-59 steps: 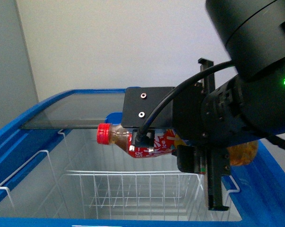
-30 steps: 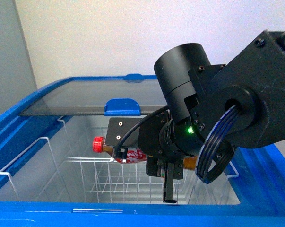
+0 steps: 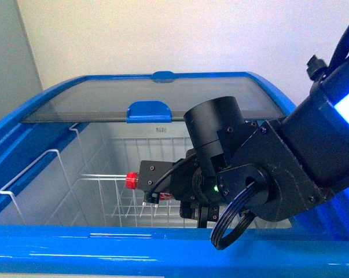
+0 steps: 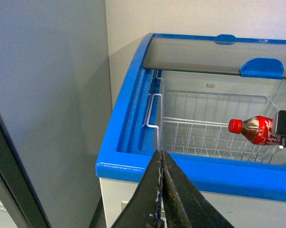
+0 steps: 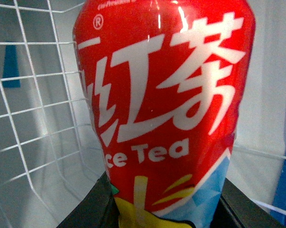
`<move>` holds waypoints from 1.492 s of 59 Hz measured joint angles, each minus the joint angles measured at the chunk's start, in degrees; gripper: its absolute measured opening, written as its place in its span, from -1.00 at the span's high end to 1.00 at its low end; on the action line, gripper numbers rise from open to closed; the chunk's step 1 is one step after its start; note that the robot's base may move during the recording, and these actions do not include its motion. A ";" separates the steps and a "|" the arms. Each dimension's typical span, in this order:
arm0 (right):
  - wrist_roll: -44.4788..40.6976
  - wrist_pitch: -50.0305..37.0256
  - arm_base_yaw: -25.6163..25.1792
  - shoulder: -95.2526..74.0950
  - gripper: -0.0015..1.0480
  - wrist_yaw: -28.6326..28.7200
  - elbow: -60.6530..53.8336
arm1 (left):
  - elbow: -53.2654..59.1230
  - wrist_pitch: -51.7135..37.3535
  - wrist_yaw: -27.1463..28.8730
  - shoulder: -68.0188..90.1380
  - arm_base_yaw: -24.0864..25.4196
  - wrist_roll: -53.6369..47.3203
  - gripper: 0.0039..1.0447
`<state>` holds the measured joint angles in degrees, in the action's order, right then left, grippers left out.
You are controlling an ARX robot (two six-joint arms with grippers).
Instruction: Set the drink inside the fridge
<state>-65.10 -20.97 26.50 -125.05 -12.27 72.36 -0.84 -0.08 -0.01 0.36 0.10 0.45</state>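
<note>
The drink, a small bottle with a red cap and a red label, lies on its side inside the open fridge, cap pointing left, low over the white wire basket. My right gripper is shut on its body, and the arm hides most of the bottle in the front view. The right wrist view shows the label close up between the dark fingers, with basket wires behind. The left wrist view shows the drink inside the fridge. My left gripper is shut and empty, outside the fridge's front left corner.
The glass lid with its blue handle is slid to the back, leaving the front half open. A wire handle hangs on the inner left wall. A grey cabinet stands left of the fridge.
My right arm has carried the drink down from rim height into the fridge, to just above the wire basket. The bottle stays on its side.
</note>
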 joint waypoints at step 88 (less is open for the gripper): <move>69.24 48.98 4.96 89.66 -0.86 -34.91 -36.46 | 0.00 0.00 0.02 -0.02 0.00 0.00 0.96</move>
<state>4.14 28.01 31.46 -35.40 -47.18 35.90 -0.84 -0.08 0.01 0.34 0.10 0.45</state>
